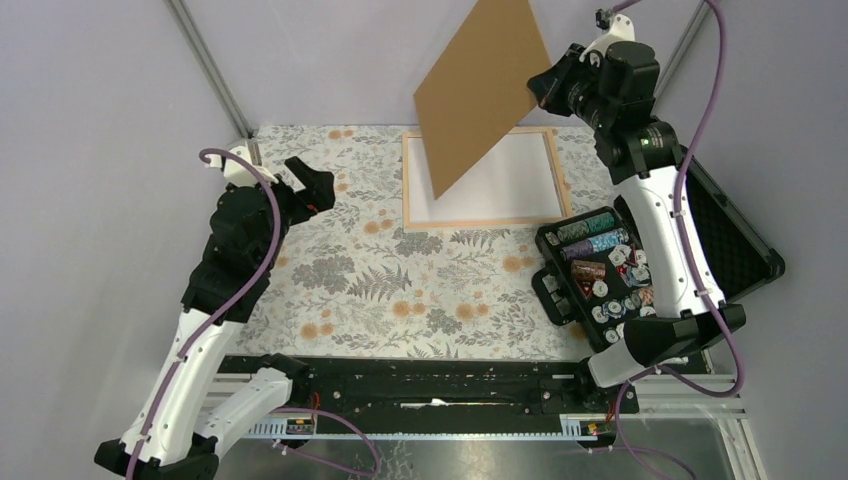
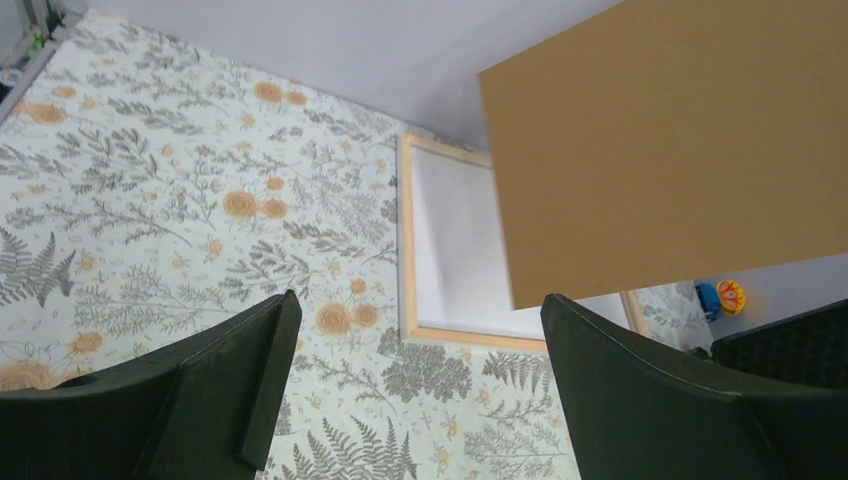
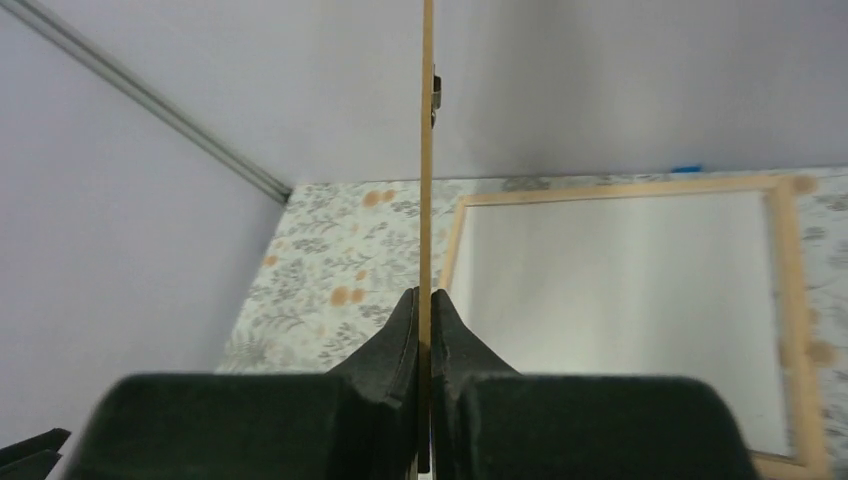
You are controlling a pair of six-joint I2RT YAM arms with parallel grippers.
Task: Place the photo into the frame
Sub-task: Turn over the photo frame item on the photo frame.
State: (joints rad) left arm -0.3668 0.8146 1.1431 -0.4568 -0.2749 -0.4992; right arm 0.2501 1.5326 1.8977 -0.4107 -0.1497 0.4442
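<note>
The photo (image 1: 480, 85) hangs tilted in the air above the frame, its plain brown board back towards the top camera. My right gripper (image 1: 543, 88) is shut on its right edge. In the right wrist view the photo (image 3: 427, 150) shows edge-on between the closed fingers (image 3: 400, 330). The light-wood frame (image 1: 556, 165) lies flat on the floral cloth at the back, whitish inside. It also shows in the left wrist view (image 2: 407, 240) and the right wrist view (image 3: 790, 300). My left gripper (image 1: 312, 180) is open and empty, left of the frame above the cloth.
An open black foam-lined case (image 1: 745, 240) with poker chips (image 1: 600, 270) lies at the right, beside the frame's near right corner. The floral cloth (image 1: 400, 290) covers the table. Grey walls and a metal post (image 1: 215, 70) close the back.
</note>
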